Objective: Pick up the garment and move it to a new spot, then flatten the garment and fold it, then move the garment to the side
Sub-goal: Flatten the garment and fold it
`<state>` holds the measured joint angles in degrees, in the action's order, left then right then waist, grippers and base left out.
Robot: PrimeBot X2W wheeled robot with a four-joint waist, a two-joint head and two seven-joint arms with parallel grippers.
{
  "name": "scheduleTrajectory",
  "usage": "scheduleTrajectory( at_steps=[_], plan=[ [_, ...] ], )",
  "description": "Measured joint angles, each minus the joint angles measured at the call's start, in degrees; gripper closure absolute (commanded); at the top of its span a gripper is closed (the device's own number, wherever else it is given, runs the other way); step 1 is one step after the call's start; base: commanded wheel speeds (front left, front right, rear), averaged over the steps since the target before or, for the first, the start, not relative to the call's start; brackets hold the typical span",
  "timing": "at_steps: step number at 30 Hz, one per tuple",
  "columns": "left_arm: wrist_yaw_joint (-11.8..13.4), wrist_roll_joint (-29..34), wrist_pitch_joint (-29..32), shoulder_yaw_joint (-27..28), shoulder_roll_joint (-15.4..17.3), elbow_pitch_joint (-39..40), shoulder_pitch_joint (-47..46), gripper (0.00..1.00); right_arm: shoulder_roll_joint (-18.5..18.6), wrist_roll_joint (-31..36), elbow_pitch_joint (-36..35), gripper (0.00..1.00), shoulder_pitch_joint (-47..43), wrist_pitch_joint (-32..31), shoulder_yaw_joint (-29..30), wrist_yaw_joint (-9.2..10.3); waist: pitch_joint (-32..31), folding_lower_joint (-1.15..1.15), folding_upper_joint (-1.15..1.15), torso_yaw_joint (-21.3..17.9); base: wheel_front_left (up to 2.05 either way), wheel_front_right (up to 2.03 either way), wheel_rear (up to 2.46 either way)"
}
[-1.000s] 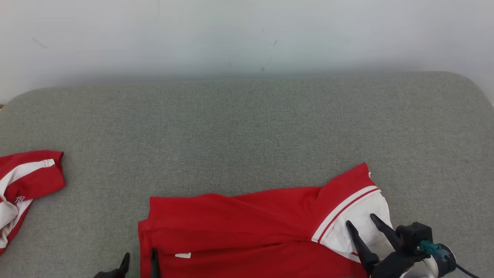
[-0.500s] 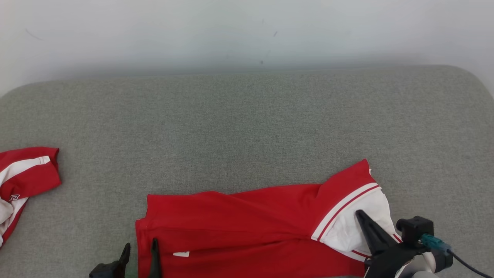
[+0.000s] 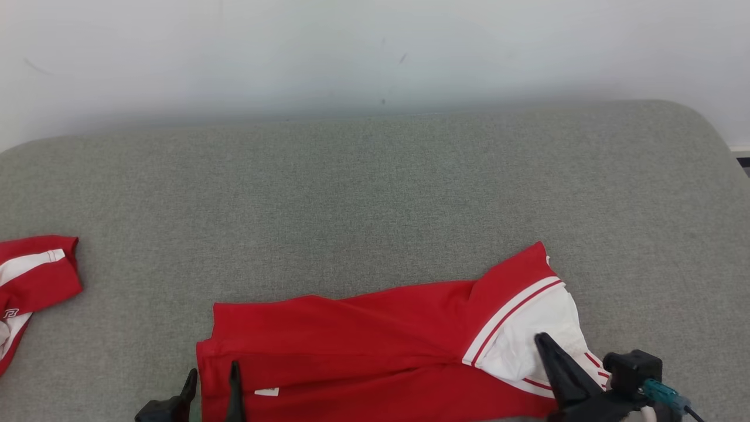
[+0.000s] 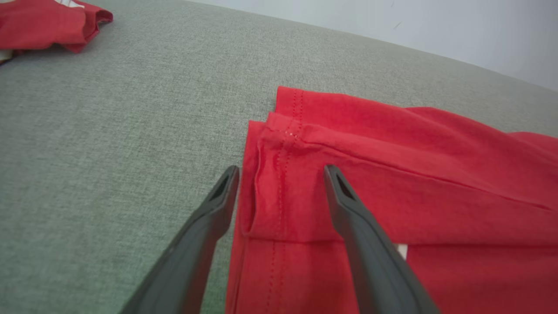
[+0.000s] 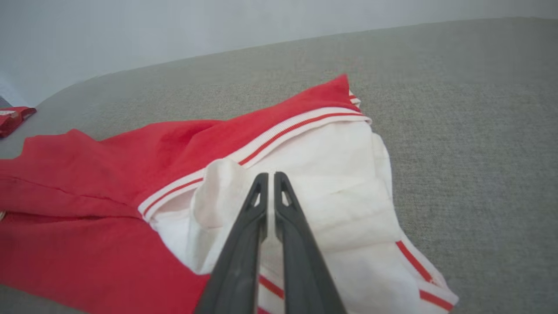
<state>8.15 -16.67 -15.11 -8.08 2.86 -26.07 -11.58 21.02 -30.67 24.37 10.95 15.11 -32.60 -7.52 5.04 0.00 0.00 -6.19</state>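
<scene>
The garment (image 3: 363,346), a red shirt with a white, red-striped collar part, lies partly folded at the near edge of the grey cushion (image 3: 375,193). My left gripper (image 3: 212,375) is open at the shirt's left hem, one finger on the cushion and the other over the red cloth (image 4: 392,174). In the left wrist view the left gripper (image 4: 282,171) straddles the stitched hem corner. My right gripper (image 3: 540,339) is shut on the white collar cloth (image 5: 340,165). A small ridge of that cloth is bunched beside the right gripper (image 5: 270,175).
A second red and white garment (image 3: 29,275) lies crumpled at the cushion's far left edge, also seen as the red bundle (image 4: 48,22) in the left wrist view. A pale wall (image 3: 375,53) runs behind the cushion. Bare grey cushion stretches beyond and right of the shirt.
My right gripper went from open to shut on the white collar cloth. The head camera shifted slightly. The left gripper stays open at the hem.
</scene>
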Motion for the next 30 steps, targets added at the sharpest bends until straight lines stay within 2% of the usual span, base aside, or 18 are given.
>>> scheduleTrajectory(
  at_steps=[4, 6, 7, 8, 9, 10, 11, 12, 15, 17, 18, 19, 20, 23, 28, 29, 30],
  plan=[
    [-0.1, 0.0, 0.0, -0.1, 0.0, -0.1, 0.1, 0.0, -0.4, -1.2, -2.5, 1.0, 0.5, 0.0, -2.0, 0.0, -0.3, 0.0, 0.0, -0.1, 0.0, 0.0, 0.0],
    [-0.3, 0.0, 0.0, -0.4, 0.0, -0.2, 0.1, 0.0, -0.4, -1.9, -3.1, 0.95, 1.3, 0.0, -3.1, 0.0, -0.3, 0.0, 0.0, 0.0, 0.0, 0.0, 0.0],
    [-0.4, 0.0, 0.0, -0.7, 0.0, -0.3, 0.1, 0.0, -0.2, -3.1, -3.0, 0.83, 2.3, 0.0, -4.4, 0.0, -0.4, 0.0, 0.0, 0.3, 0.0, 0.0, 0.0],
    [-0.4, 0.0, 0.0, -0.8, 0.0, -0.2, 0.1, 0.0, -0.1, -3.5, -2.7, 0.48, 2.6, 0.0, -5.1, 0.0, -0.5, 0.0, 0.0, 0.5, 0.0, 0.0, 0.0],
    [-0.4, 0.0, 0.0, -1.0, 0.0, -0.2, 0.1, 0.0, -0.1, -4.1, -2.4, 0.48, 2.7, 0.0, -5.5, 0.0, -0.5, 0.0, 0.0, 0.7, 0.0, 0.0, 0.0],
    [-0.4, 0.0, 0.0, -1.1, 0.0, -0.2, 0.1, 0.0, -0.1, -4.7, -2.1, 0.26, 2.7, 0.0, -5.8, 0.0, -0.6, 0.0, 0.0, 0.9, 0.0, 0.0, 0.0],
    [-0.4, 0.0, 0.0, -1.1, 0.0, -0.2, 0.2, 0.0, 0.0, -5.0, -1.7, 0.09, 3.0, 0.0, -6.4, 0.0, -0.6, 0.0, 0.0, 1.1, 0.0, 0.0, 0.0],
    [-0.2, 0.0, 0.0, -1.1, 0.0, -0.3, 0.4, 0.0, 0.0, -5.2, -1.3, 0.07, 3.5, 0.0, -6.8, 0.0, -0.6, 0.0, 0.0, 1.2, 0.0, 0.0, 0.0],
    [0.0, -0.2, 0.0, -1.1, 0.0, -0.5, 0.9, 0.0, -0.1, -6.1, -0.3, 0.15, 4.1, 0.0, -7.9, 0.0, -0.7, 0.0, 0.0, 1.5, 0.0, 0.0, 0.0],
    [0.0, -0.2, 0.0, -1.0, 0.0, -0.5, 0.9, 0.0, -0.1, -7.0, 0.6, 0.3, 4.1, 0.0, -8.7, 0.0, -0.6, 0.0, 0.0, 1.6, 0.0, 0.0, 0.0],
    [0.0, -0.3, 0.0, -1.1, 0.0, -0.5, 0.9, 0.0, -0.1, -7.0, 1.0, 0.44, 4.1, 0.0, -9.1, 0.0, -0.6, 0.0, 0.0, 1.6, 0.0, 0.0, 0.0],
    [0.0, -0.3, 0.0, -1.1, 0.0, -0.5, 0.9, 0.0, -0.1, -7.1, 1.3, 0.5, 4.2, 0.0, -9.3, 0.0, -0.6, 0.0, 0.0, 1.6, 0.0, 0.0, 0.0],
    [0.0, -0.4, 0.0, -1.1, 0.0, -0.5, 0.9, 0.0, -0.1, -7.3, 1.8, 0.52, 4.4, 0.0, -9.4, 0.0, -0.6, 0.0, 0.0, 1.6, 0.0, 0.0, 0.0],
    [0.0, -0.4, 0.0, -1.1, 0.0, -0.5, 0.9, 0.0, -0.1, -7.7, 2.6, 0.5, 4.8, 0.0, -9.6, 0.0, -0.5, 0.0, 0.0, 1.4, 0.0, 0.0, 0.0],
    [0.0, -0.4, 0.0, -1.3, 0.0, -0.5, 0.9, 0.0, -0.3, -8.1, 4.2, 0.55, 4.8, 0.0, -9.9, 0.0, -0.4, 0.0, 0.0, 1.2, 0.0, 0.0, 0.0],
    [0.0, -0.4, 0.0, -1.4, 0.0, -0.5, 0.9, 0.0, -0.4, -8.2, 4.4, 0.6, 4.8, 0.0, -9.9, 0.0, -0.3, 0.0, 0.0, 1.2, 0.0, 0.0, 0.0],
    [0.0, -0.4, 0.0, -1.4, 0.0, -0.5, 0.9, 0.0, -0.5, -8.2, 4.5, 0.72, 4.8, 0.0, -9.9, 0.0, -0.3, 0.0, 0.0, 1.2, 0.0, 0.0, 0.0]
  ],
)
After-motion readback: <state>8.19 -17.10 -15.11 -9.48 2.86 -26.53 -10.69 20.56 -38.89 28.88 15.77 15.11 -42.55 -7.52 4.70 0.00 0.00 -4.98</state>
